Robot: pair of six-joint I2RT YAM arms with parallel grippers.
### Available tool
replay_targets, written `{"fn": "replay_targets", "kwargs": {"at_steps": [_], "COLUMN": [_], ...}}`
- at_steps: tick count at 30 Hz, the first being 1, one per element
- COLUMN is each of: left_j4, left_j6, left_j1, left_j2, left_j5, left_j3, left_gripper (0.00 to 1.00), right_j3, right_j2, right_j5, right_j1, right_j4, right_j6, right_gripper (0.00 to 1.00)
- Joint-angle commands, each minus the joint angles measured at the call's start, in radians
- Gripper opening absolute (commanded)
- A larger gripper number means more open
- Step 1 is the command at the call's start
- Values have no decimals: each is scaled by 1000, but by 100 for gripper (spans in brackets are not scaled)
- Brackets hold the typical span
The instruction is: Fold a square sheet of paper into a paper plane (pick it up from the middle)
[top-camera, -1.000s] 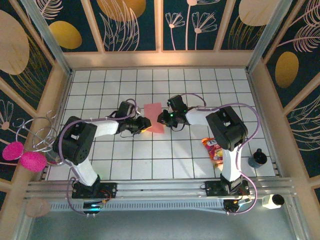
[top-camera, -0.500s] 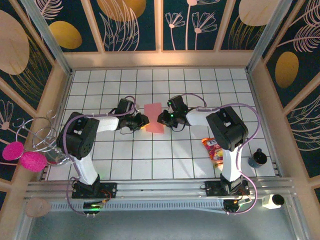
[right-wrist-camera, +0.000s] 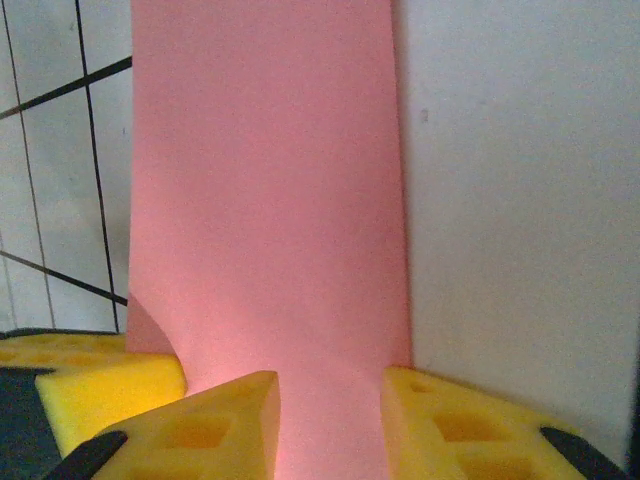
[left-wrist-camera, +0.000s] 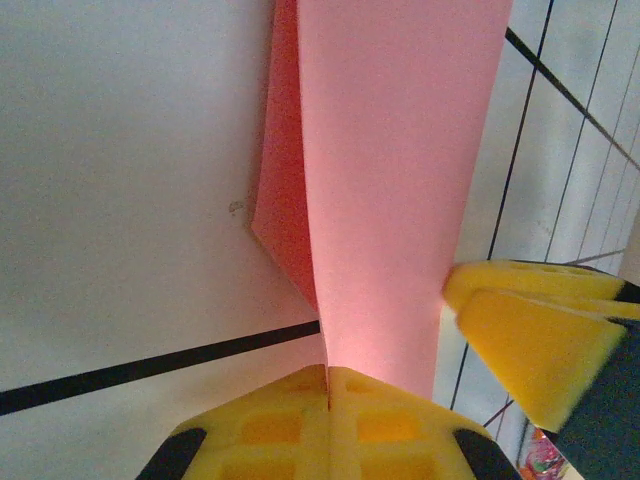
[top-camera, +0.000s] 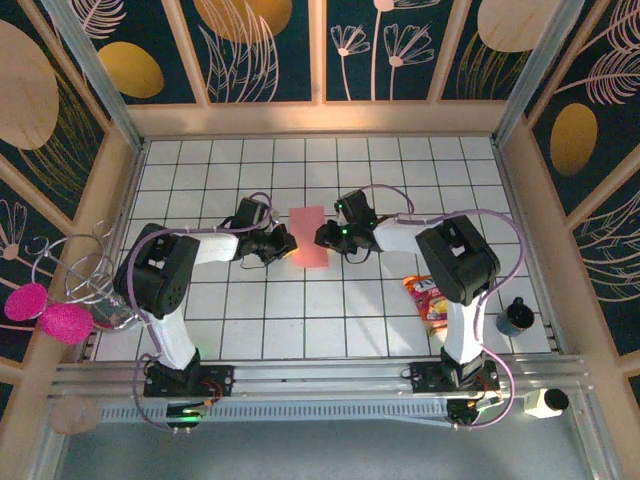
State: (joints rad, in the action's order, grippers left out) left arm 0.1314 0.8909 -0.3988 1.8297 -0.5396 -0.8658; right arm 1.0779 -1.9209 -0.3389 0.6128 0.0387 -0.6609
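The salmon-pink sheet of paper (top-camera: 309, 237) lies mid-table, folded into a narrow strip with two layers. In the left wrist view the paper (left-wrist-camera: 400, 170) has its upper layer raised off the darker lower one, and its near edge runs into the seam of my left gripper (left-wrist-camera: 328, 372), which is shut on it. My left gripper (top-camera: 286, 243) sits at the paper's left side. My right gripper (top-camera: 324, 237) is at the paper's right side. It stands open (right-wrist-camera: 330, 400), its yellow fingers (right-wrist-camera: 225, 415) apart over the paper (right-wrist-camera: 270, 190).
A red and yellow snack packet (top-camera: 427, 300) lies on the white tiled table (top-camera: 300, 320) at the near right, beside the right arm. A small black object (top-camera: 514, 317) stands at the right edge. Pink pompoms and a wire stand (top-camera: 60, 295) sit inside the left wall.
The left arm has drawn back, its gripper shifting slightly up and left at the paper's edge. The right gripper and the paper have hardly moved.
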Motion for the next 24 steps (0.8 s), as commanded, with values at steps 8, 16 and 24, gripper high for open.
{"fn": "replay_targets", "kwargs": {"at_steps": [8,16,24], "left_j4": [33,17,15], "left_j6": [119,157,175], "left_j1": [8,8,8], "left_j2": [-61,-64,-63], "left_j5": [-26,-41,-46], "left_j3": [26,11,7], "left_gripper": [0,0,0], "right_j3": [-65,-144,-274], "right_j2": [216,187,184], "right_j5": [304,521,539], "right_j1": [148,324,369], "right_j4": [27,161,376], "right_j6": [432,617,731], "right_gripper": [48,51,51]}}
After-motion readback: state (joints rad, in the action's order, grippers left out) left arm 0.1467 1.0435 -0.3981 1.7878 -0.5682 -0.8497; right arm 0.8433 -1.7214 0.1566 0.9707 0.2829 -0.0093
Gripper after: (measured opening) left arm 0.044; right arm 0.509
